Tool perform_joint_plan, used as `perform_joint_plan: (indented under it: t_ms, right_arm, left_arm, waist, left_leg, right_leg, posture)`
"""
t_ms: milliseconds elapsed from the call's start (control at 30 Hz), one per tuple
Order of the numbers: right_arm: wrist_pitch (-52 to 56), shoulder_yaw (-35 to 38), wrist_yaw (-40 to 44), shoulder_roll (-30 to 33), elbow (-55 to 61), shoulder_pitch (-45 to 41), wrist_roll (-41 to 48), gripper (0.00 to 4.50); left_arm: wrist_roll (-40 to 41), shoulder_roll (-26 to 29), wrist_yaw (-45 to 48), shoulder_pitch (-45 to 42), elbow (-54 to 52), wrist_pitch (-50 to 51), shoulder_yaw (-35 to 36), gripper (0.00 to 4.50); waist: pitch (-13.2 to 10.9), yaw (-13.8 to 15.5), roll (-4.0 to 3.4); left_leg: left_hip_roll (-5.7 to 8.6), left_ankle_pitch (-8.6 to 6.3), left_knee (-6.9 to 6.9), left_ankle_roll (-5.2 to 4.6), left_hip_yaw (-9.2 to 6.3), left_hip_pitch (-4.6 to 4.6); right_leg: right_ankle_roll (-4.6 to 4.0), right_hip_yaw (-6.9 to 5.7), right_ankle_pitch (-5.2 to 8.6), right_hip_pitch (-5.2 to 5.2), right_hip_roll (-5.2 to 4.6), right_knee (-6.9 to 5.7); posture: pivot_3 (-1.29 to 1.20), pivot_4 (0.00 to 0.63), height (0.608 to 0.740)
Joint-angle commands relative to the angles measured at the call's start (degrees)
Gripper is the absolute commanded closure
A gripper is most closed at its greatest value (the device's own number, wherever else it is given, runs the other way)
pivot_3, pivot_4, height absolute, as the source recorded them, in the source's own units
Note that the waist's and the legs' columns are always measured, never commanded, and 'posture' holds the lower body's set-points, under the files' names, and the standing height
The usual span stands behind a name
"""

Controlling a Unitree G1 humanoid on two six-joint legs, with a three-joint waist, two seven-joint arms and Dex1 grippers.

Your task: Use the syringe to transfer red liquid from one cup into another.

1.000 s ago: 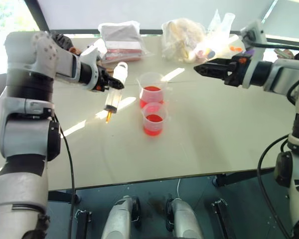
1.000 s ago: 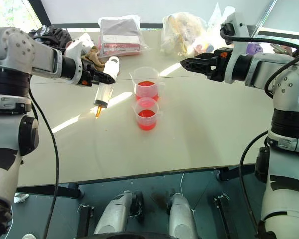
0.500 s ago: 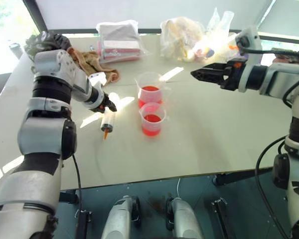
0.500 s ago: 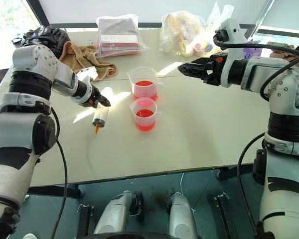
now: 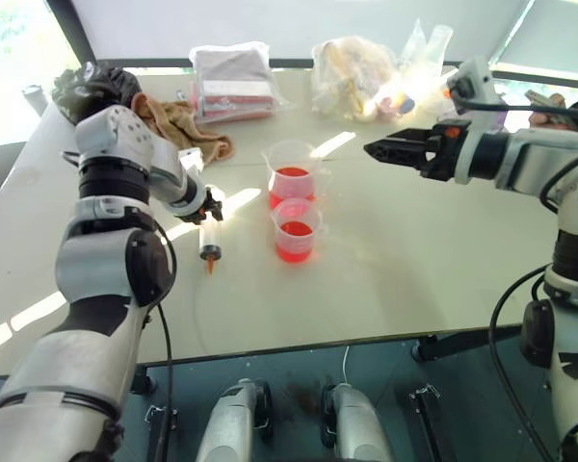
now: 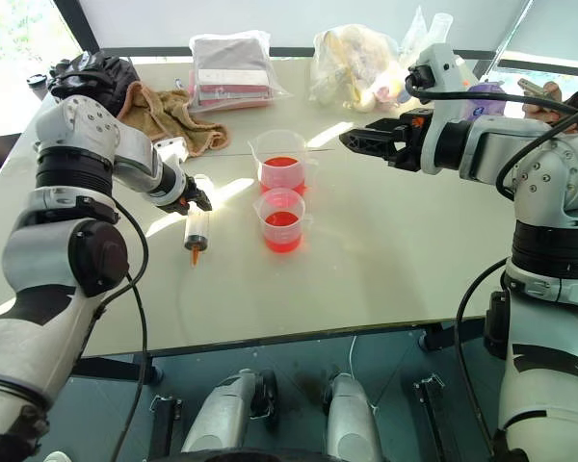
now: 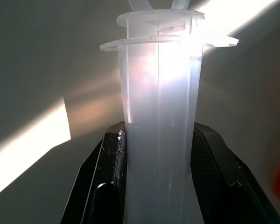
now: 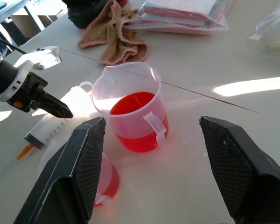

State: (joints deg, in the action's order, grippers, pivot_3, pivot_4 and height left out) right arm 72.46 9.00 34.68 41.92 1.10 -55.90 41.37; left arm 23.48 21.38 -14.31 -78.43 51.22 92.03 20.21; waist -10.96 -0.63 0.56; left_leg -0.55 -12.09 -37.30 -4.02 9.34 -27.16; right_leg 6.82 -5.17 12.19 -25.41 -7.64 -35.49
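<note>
The syringe (image 5: 210, 237) is held nearly flat, orange tip towards me and close to the table, with its black seal low in the barrel. My left gripper (image 5: 209, 204) is shut on its upper barrel; the left wrist view shows the clear barrel (image 7: 161, 140) pinched between the black fingers (image 7: 107, 186). To its right stand the larger cup (image 5: 292, 171) and, nearer me, the smaller cup (image 5: 297, 231), both holding red liquid (image 8: 133, 106). My right gripper (image 5: 374, 149) hovers open above the table, right of the larger cup, pointing towards it.
At the back of the table (image 5: 414, 260) lie a brown towel (image 5: 178, 120), a clear bag of flat packs (image 5: 233, 82) and bags of assorted items (image 5: 356, 72). A dark bundle (image 5: 91, 82) sits at the back left corner.
My left arm has come down and turned, bringing the syringe from a tilt high above the table to nearly flat just above it. The right gripper has stayed in place.
</note>
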Motion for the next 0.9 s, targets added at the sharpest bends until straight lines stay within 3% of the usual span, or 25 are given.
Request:
perform_joint_plan:
  t_ms: [33, 167, 333, 600, 733, 900]
  right_arm:
    - [0.12, 2.14, -0.27, 0.25, 2.57, -0.34, 0.85, 1.12]
    - [0.24, 2.29, -0.38, 0.02, 2.60, -0.29, 0.86, 1.12]
    - [-0.42, 1.60, -0.06, -0.34, 2.17, -0.36, 0.63, 1.12]
    - [-2.94, -0.50, 1.48, -0.95, -0.18, -1.85, -0.73, 1.12]
    - [-4.99, -2.20, 2.88, -1.66, -1.70, -2.84, -1.69, 1.12]
    - [-7.13, -7.90, 9.05, -0.98, 1.49, -2.18, -2.25, 1.12]
  left_arm:
    - [1.62, -0.85, -3.86, 2.52, -1.71, 0.47, 0.58, 1.78]
    - [6.30, -0.47, -7.78, 4.44, -5.40, 0.47, -0.49, 0.08]
    - [14.33, 2.28, -13.37, 3.57, -7.54, 0.47, -2.01, 0.03]
    - [34.62, 8.72, -19.34, 5.17, -17.22, 0.47, -7.40, 0.03]
    - [34.16, 10.91, -12.51, 8.11, -37.58, 0.47, -6.86, 0.03]
    - [26.59, 16.04, 7.51, 18.00, -53.16, -18.82, -11.96, 0.03]
  waist:
    - [0.00, -0.09, 0.00]
    - [0.01, -0.18, 0.00]
    - [0.01, -0.31, 0.01]
    - [0.00, -0.07, 0.01]
    - [0.00, -0.20, 0.02]
    - [0.03, -0.46, -0.03]
  left_leg:
    - [0.00, 0.00, 0.00, 0.00, 0.00, 0.05]
    - [-0.01, 0.01, 0.01, 0.02, -0.01, 0.08]
    - [-0.02, 0.02, 0.01, 0.04, -0.01, 0.08]
    - [0.00, 0.02, -0.05, 0.04, 0.00, 0.00]
    - [0.00, 0.02, -0.03, 0.05, -0.01, -0.02]
    - [0.00, 0.03, 0.04, 0.06, 0.09, 0.12]
  right_leg:
    - [-0.01, 0.00, -0.01, 0.03, -0.01, -0.01]
    - [-0.03, 0.02, -0.02, 0.02, -0.02, -0.07]
    - [-0.03, 0.03, -0.02, -0.03, -0.01, -0.16]
    - [-0.03, 0.03, -0.02, -0.10, -0.04, -0.21]
    - [-0.03, 0.05, -0.02, -0.12, -0.03, -0.22]
    - [-0.04, 0.04, -0.01, -0.06, -0.01, -0.22]
  posture:
    - [0.00, 0.150, 0.740]
    - [0.00, 0.150, 0.740]
    - [0.00, 0.150, 0.740]
    - [0.00, 0.150, 0.740]
    - [0.00, 0.150, 0.740]
    - [0.00, 0.150, 0.740]
